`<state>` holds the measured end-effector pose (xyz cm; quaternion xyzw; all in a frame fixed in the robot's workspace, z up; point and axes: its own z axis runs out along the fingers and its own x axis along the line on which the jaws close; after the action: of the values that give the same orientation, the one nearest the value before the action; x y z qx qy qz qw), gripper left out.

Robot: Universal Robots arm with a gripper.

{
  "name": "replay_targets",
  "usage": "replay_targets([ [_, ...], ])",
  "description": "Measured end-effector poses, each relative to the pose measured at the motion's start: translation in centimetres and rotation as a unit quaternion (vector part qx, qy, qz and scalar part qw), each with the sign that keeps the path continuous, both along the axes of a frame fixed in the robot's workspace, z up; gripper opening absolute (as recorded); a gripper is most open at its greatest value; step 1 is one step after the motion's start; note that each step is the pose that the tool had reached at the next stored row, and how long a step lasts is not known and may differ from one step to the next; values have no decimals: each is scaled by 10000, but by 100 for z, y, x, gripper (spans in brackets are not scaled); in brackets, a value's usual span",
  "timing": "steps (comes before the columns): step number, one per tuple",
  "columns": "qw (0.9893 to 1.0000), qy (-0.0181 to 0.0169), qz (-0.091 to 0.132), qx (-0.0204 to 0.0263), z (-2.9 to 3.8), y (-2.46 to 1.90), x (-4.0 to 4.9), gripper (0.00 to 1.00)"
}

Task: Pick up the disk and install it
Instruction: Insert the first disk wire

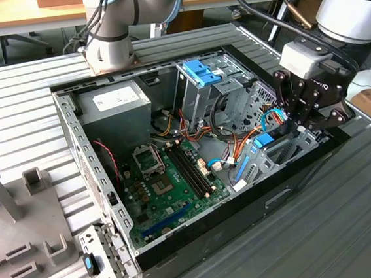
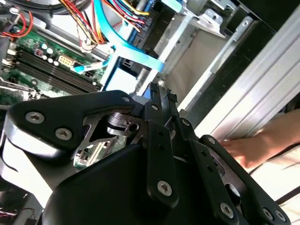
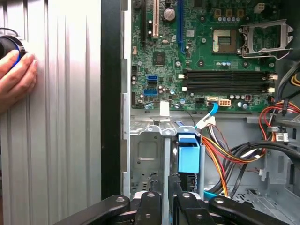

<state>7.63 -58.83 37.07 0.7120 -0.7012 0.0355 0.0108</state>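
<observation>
An open computer case (image 1: 181, 234) lies on the ribbed table. My gripper (image 1: 294, 127) reaches down into the drive bay at the case's end on the exterior view's right. Its fingers (image 2: 157, 96) stand nearly shut, tips slightly apart, seen too in the first wrist view (image 3: 165, 206). A sliver of blue plastic sits right at the tips; I cannot tell whether they pinch it. Just ahead of the tips the disk's blue rail (image 3: 189, 153) stands in the bay slot (image 1: 264, 140), between metal walls. The disk's metal body is mostly hidden.
The green motherboard (image 1: 170, 180), a grey power supply (image 1: 113, 106) and a metal cage with a blue latch (image 1: 200, 72) fill the case. Orange and blue cables (image 3: 220, 159) run beside the bay. A person's hand (image 3: 16, 77) rests on the table beside the case. A grey fixture (image 1: 16, 221) stands at the exterior view's left.
</observation>
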Motion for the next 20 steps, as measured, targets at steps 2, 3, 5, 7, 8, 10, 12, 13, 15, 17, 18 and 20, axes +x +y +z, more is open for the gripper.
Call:
replay_targets([
  [2, 10000, 0, 0, -96, -5, -2, 6, 21],
  [3, 9998, 0, 0, -196, -7, -1, 20, 21],
  [5, 9994, 0, 0, -358, -15, -2, 56, 21],
  [7, 9992, 0, -1, -392, -17, -2, 64, 21],
  [8, 9992, 0, -1, -394, -16, -2, 64, 21],
  [10, 9991, 0, 0, -415, -17, -1, 72, 21],
  [12, 9990, 1, 0, -457, -18, 2, 114, 21],
  [13, 9990, 3, 0, -457, -20, 3, 142, 21],
  [15, 9990, 5, 0, -456, -31, 6, 197, 21],
  [17, 9993, 6, 0, -379, -44, 6, 210, 21],
  [18, 9994, 6, 0, -345, -47, 6, 211, 21],
  [20, 9995, 6, 0, -320, -48, 6, 212, 21],
])
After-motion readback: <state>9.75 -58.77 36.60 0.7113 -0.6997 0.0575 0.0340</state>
